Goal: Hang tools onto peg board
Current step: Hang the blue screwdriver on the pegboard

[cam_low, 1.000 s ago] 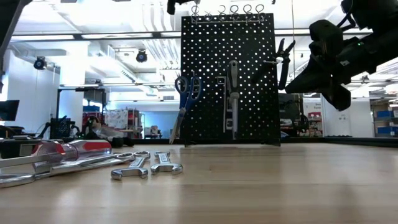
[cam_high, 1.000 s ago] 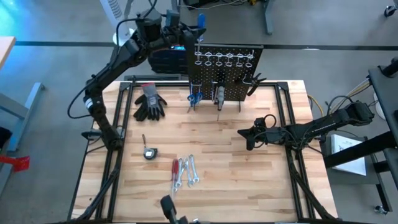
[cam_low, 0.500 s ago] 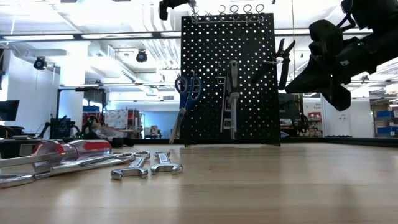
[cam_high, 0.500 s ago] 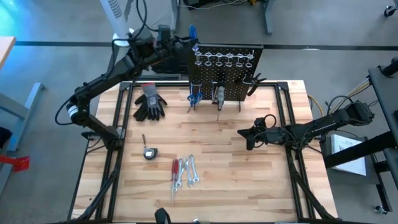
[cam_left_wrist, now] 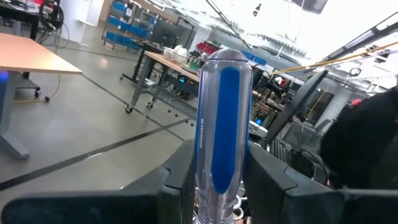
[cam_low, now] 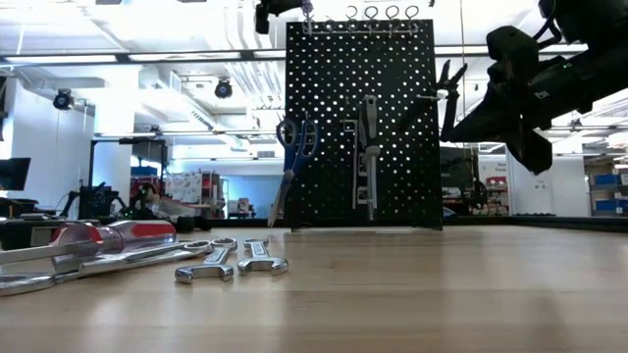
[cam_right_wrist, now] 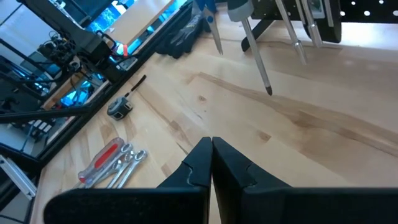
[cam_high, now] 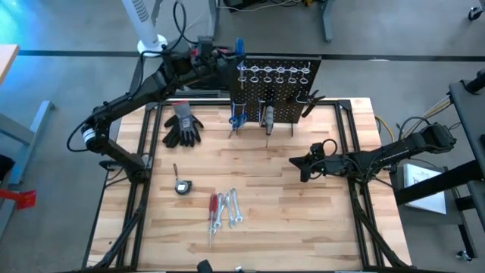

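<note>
The black peg board (cam_high: 274,89) stands upright at the table's far edge, with a row of silver ring hooks (cam_high: 271,73) along its top. Blue scissors (cam_low: 294,147), a grey tool (cam_low: 368,147) and dark pliers (cam_low: 447,93) hang on it. My left gripper (cam_high: 235,58) is at the board's top left corner, shut on a blue-handled screwdriver (cam_high: 240,47). A red screwdriver and silver wrenches (cam_high: 224,209) lie near the table's front. My right gripper (cam_high: 297,164) hovers shut over the table's right half, holding nothing. My left gripper pinches the lower part of the screwdriver's clear, blue-striped handle (cam_left_wrist: 222,168) between its two fingers (cam_left_wrist: 180,180). The fingers reach in level from the table's left. The handle stands upright, lifted clear, above the leftmost ring hook. Whether the shaft is in the ring, I cannot tell.
Grey-black work gloves (cam_high: 183,125) lie at the far left, with a small tape measure (cam_high: 182,186) and a thin dark tool (cam_high: 175,170) nearer the front. Bare wood lies between the board and my right gripper (cam_right_wrist: 211,155).
My left gripper has come down with the blue screwdriver toward the peg board's top left corner, first drifting left, then back to the right toward the leftmost ring hook. The screwdriver has stayed upright in the hold.
</note>
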